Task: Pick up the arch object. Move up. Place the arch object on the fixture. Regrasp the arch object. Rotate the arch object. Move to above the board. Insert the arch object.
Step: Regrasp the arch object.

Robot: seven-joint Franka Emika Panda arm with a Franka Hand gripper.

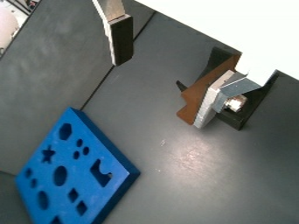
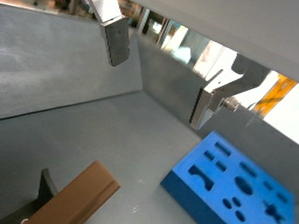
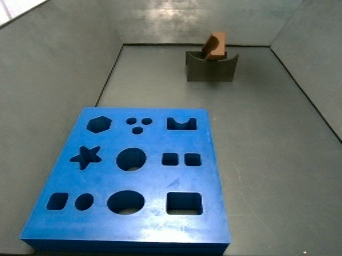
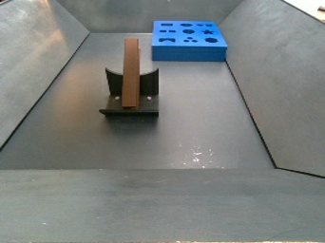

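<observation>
**Orange-brown arch parked on the fixture, regrasp not yet made**

Orange-brown and matte, the arch object (image 4: pixel 131 71) leans at a slant in the notch of the fixture (image 4: pixel 129 106), well apart from the board (image 3: pixel 130 172). Judging by this, picking up, lifting and placing on the fixture are done; regrasping, rotating, travelling above the board and inserting remain.

The gripper (image 1: pixel 176 74) appears only in the wrist views, raised above the table (image 4: pixel 191 142). Its fingers (image 1: pixel 119 39) stand wide apart with nothing between them; in a wrist view the far finger overlaps the arch object, but it does not look clamped.

Room for moving looks generous. Bare table lies between fixture and board, and nothing else stands on it. Grey walls (image 4: pixel 57 57) slope up around the table; the fixture sits near one end wall in a side view, so an approach from the open side seems safer. The arch-shaped cut-out (image 3: pixel 183 123) lies near the board's far edge.
</observation>
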